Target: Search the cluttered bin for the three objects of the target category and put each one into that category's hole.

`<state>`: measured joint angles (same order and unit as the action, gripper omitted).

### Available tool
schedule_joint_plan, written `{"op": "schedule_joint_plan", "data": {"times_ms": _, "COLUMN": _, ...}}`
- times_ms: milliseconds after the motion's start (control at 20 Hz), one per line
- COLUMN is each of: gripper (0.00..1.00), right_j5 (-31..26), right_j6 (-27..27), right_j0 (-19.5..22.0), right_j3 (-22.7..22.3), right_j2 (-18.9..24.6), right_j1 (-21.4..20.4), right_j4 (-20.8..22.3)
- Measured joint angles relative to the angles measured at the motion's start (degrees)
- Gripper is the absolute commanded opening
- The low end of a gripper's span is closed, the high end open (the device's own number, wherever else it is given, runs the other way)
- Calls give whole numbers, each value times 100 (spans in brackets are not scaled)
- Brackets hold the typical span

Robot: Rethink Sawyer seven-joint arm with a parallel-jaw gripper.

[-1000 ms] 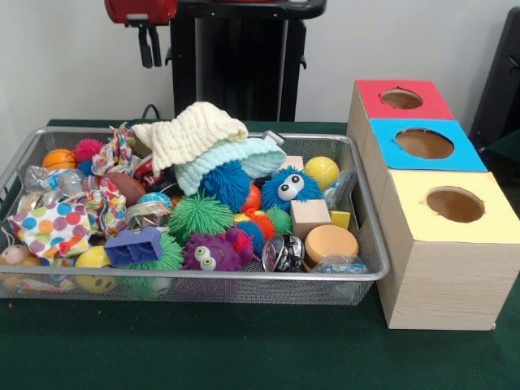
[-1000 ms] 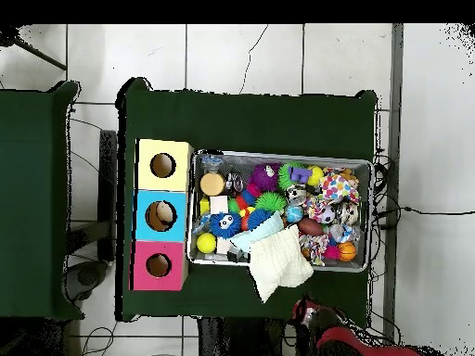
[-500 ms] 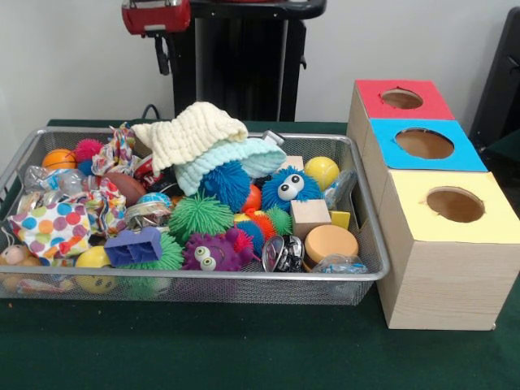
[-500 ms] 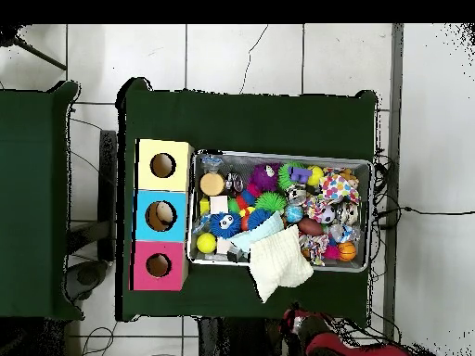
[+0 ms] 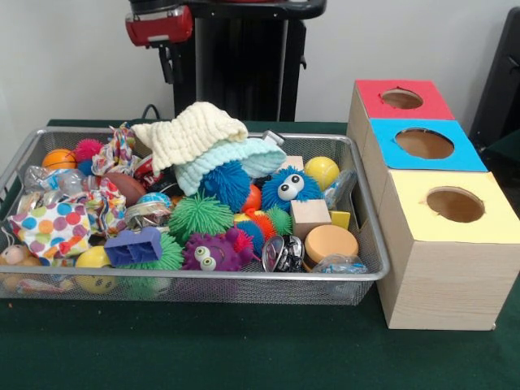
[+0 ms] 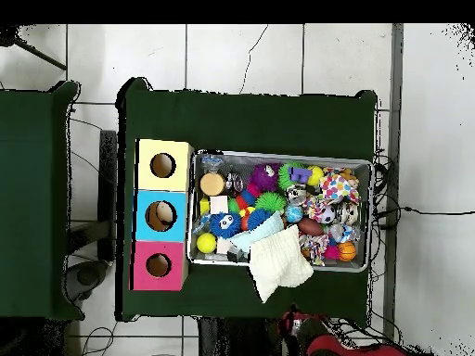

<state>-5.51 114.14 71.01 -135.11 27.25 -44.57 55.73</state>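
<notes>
The wire bin [image 5: 370,244] is sitting on the green table [image 5: 244,349], filling its left and middle part. At the bin's left edge an orange ball [image 5: 58,158] is lying in the far corner, and a polka-dot cloth [image 5: 50,227] is bunching toward the near left corner beside a purple block [image 5: 134,245]. Above the far left part of the bin the gripper [image 5: 168,61] is hanging clear of everything, holding nothing; whether its fingers are apart or together cannot be told. A cream knitted cloth [image 5: 191,132] is draping over the far rim at the middle. A blue spiky ball with eyes [image 5: 288,188] is resting right of centre, a wooden cube [image 5: 309,216] just in front of it. Beside the bin's right edge, the red-topped box [image 5: 402,99], blue-topped box [image 5: 424,144] and yellow-topped box [image 5: 453,207] are standing in a row, each showing a round hole.
</notes>
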Motion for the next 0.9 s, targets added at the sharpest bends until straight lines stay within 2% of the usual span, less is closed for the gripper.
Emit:
{"op": "schedule_joint_plan", "data": {"times_ms": 450, "gripper": 0, "right_j5": -1, "right_j6": 0, "right_j0": 554, "right_j3": 203, "right_j2": 138, "right_j1": 391, "right_j4": 1}}
{"op": "schedule_joint_plan", "data": {"times_ms": 900, "gripper": 0, "right_j5": -1, "right_j6": 0, "right_j0": 781, "right_j3": 255, "right_j2": 386, "right_j1": 528, "right_j4": 2}}
